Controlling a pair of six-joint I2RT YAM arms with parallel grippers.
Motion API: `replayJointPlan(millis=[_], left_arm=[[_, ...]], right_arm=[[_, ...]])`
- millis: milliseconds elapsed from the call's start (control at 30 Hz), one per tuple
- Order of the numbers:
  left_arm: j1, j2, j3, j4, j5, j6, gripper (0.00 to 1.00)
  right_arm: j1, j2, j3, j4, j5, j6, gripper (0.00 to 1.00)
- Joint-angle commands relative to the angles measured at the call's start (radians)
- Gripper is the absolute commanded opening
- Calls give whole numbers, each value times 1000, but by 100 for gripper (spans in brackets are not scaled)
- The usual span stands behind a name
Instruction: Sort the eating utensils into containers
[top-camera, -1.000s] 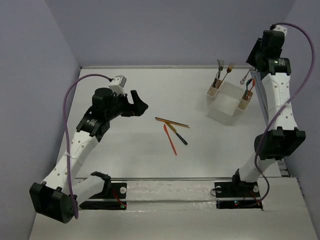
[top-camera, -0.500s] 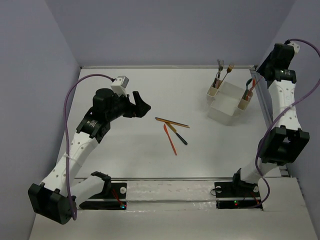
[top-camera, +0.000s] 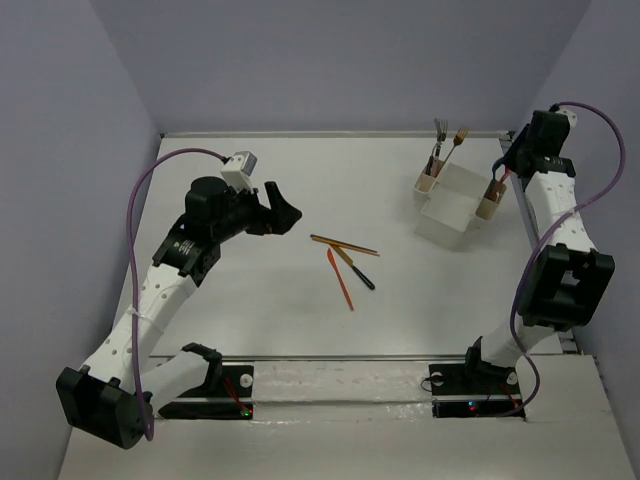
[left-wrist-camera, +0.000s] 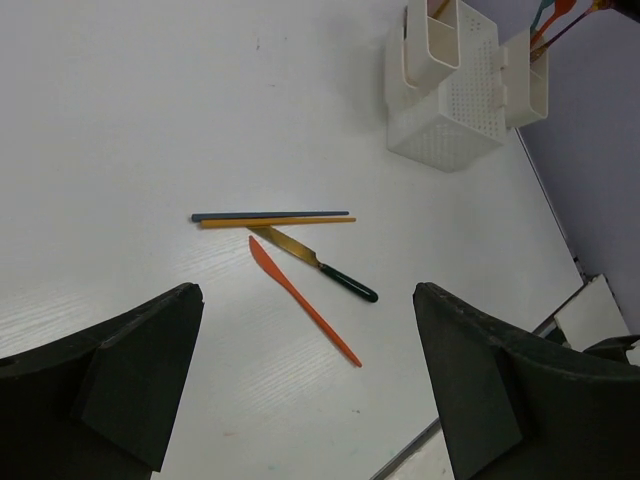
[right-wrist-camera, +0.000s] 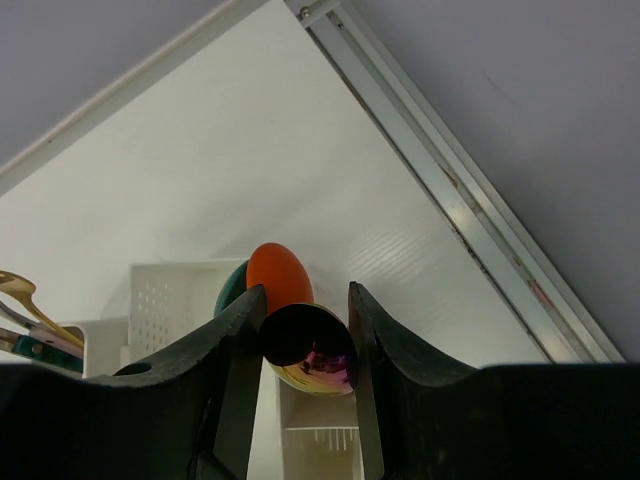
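Observation:
On the table lie a dark blue stick (left-wrist-camera: 270, 214), a gold stick (left-wrist-camera: 285, 222), a gold knife with a dark handle (left-wrist-camera: 318, 266) and an orange knife (left-wrist-camera: 300, 298). My left gripper (top-camera: 285, 212) hovers open to their left with nothing between its fingers. The white bin (top-camera: 450, 208) has a tan cup (top-camera: 430, 182) with forks at one end and a tan cup (top-camera: 489, 207) at the other. Over that second cup my right gripper (right-wrist-camera: 305, 300) is shut on the shiny purple-gold spoon (right-wrist-camera: 310, 350). An orange spoon (right-wrist-camera: 278, 275) and a teal one (right-wrist-camera: 230, 288) stand just behind it.
A metal rail (right-wrist-camera: 470, 210) runs along the table's right edge, close to the right gripper. Grey walls enclose the table on the left, back and right. Both arm bases sit on a strip (top-camera: 340, 385) at the near edge.
The right wrist has swung out to the right and come back down over the right cup. The left gripper has edged slightly right. The utensils on the table have not moved.

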Motion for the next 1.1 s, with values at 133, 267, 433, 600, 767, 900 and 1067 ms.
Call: replayJointPlan(millis=[133, 267, 433, 600, 767, 900, 1067], left_arm=[[-3, -11, -20, 71, 24, -22, 99], [-3, -16, -34, 77, 32, -36, 99], [-3, -23, -34, 74, 27, -35, 99], [-3, -25, -19, 65, 19, -19, 99], [-3, -6, 24, 48, -14, 5, 99], [-3, 7, 62, 47, -31, 13, 99], [-3, 27, 93, 42, -37, 21, 99]], right_arm=[[2, -34, -37, 64, -38, -14, 40], [2, -20, -20, 23, -51, -22, 56], [2, -18, 34, -25, -66, -28, 69], [20, -50, 106, -108, -107, -28, 71], [190, -122, 63, -164, -60, -55, 71], [388, -184, -23, -186, -93, -37, 66], [657, -176, -151, -232, -142, 21, 53]])
